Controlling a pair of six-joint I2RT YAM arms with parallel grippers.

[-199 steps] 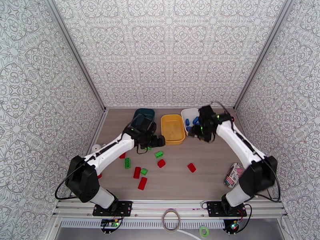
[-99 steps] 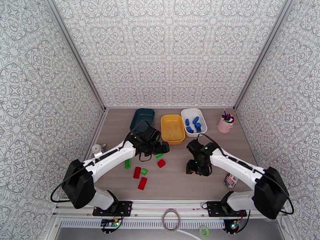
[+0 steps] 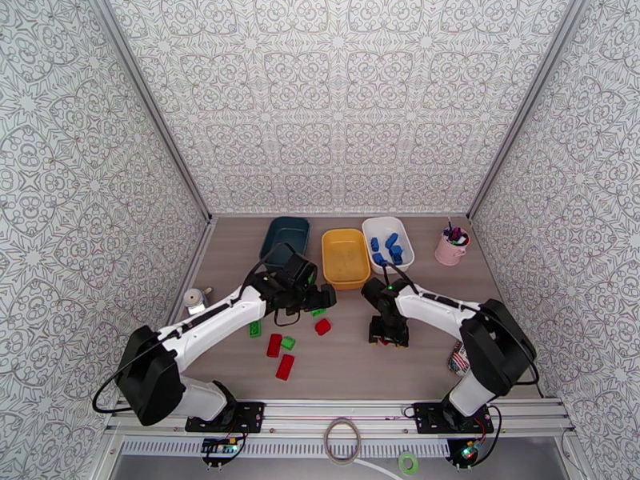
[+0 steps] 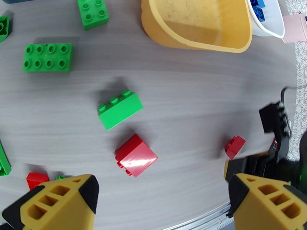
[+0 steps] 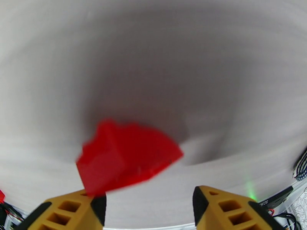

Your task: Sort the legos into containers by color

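— What sits in the containers?
— Blue legos (image 3: 386, 246) in the white tub (image 3: 406, 254), beside the yellow tub (image 3: 346, 264) and teal tub (image 3: 286, 232). Right tool (image 5: 149, 207) spread around a red lego (image 5: 126, 158) on the surface (image 3: 352, 366); left tool (image 4: 161, 200) spread above a green lego (image 4: 119, 109).

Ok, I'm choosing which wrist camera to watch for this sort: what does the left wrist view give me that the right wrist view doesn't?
Left wrist view: the yellow tub, the white tub holding blue bricks, several green bricks, and a larger red brick ahead of wide-open jaws. Right wrist view: a blurred close-up of a small red brick lying between its open jaws, ungripped. Shared: the grey table, and probably that same small red brick, seen at the left wrist view's right side.
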